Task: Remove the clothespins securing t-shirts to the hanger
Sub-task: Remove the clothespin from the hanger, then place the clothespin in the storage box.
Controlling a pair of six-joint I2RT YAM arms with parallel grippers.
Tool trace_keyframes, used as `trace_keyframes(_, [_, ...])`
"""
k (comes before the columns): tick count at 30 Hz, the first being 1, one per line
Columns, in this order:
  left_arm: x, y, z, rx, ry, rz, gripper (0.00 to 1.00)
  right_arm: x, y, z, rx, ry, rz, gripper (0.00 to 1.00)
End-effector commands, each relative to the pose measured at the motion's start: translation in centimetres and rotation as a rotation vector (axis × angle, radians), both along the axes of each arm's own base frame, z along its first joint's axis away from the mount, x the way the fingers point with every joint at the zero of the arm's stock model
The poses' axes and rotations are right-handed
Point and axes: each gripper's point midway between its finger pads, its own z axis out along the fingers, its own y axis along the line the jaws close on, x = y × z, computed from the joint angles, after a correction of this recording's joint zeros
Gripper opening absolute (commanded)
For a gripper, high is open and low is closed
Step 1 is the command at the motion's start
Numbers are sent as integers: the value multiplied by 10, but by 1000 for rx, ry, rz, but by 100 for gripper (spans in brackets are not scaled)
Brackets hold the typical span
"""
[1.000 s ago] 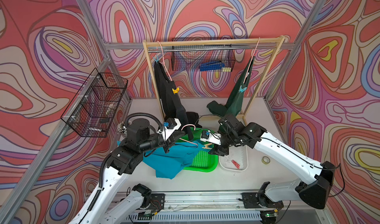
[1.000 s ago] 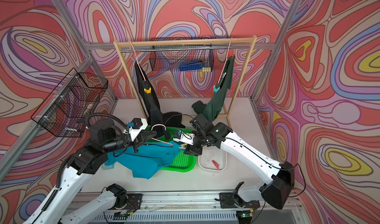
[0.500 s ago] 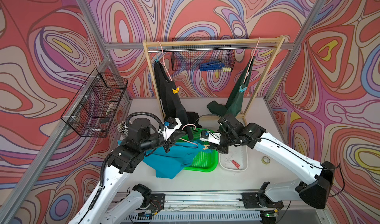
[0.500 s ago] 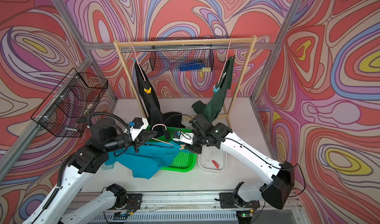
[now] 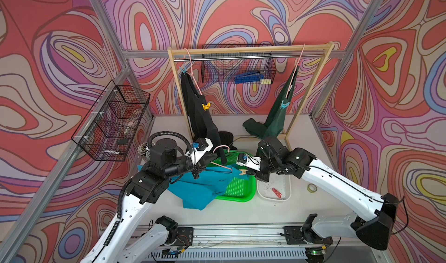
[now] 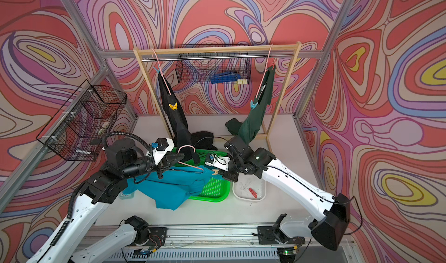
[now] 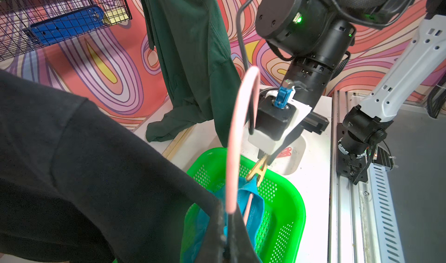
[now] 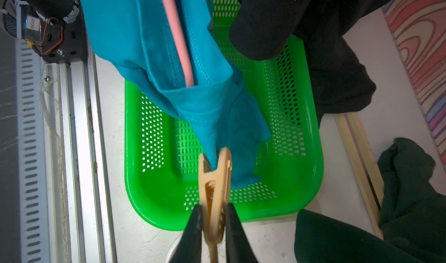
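- right pincer [image 8: 212,208] narrow, gripping beige clothespin [image 8: 214,177], which is biting turquoise t-shirt [image 8: 144,44] hem over green basket [image 8: 311,153]
- left pincer [image 7: 228,228] clamped tight on pink hanger [image 7: 237,129]
- bare table [image 8: 111,134] beside the basket's rim

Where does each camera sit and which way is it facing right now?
Top views: high at the front, looking down and back at the wooden rack; left arm and right arm show.
Left wrist: looks past the left fingers and pink hanger toward the right arm.
Right wrist: looks down past the right fingers at the beige clothespin above the green basket.
Shared: both wrist views show that clothespin on the turquoise shirt.
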Motion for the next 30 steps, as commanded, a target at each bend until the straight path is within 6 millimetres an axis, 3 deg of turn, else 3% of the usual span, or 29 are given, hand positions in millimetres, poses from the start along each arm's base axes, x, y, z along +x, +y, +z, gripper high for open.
trace_keyframes(1, [2,-1,11,-12,-54,-3,0,6,-11,24,67,-68,-118,8])
trace_keyframes(6, [4,0,10,-11,-54,8,0,7,-41,32,77,-98,-297,9])
trace_keyframes(12, [9,2,13,-24,-50,38,0,9,-74,2,41,-28,-564,12])
trace_keyframes(16, [10,2,19,-42,-48,51,0,15,-86,-4,33,11,-728,11])
trace_keyframes(20, [10,2,23,-52,-36,58,0,20,-104,-17,-80,34,-862,13])
trace_keyframes(23, [10,2,26,-64,-28,59,0,20,-109,-26,-162,69,-913,14])
trace_keyframes(30, [9,0,35,-101,-14,54,0,21,-107,-44,-283,132,-941,30])
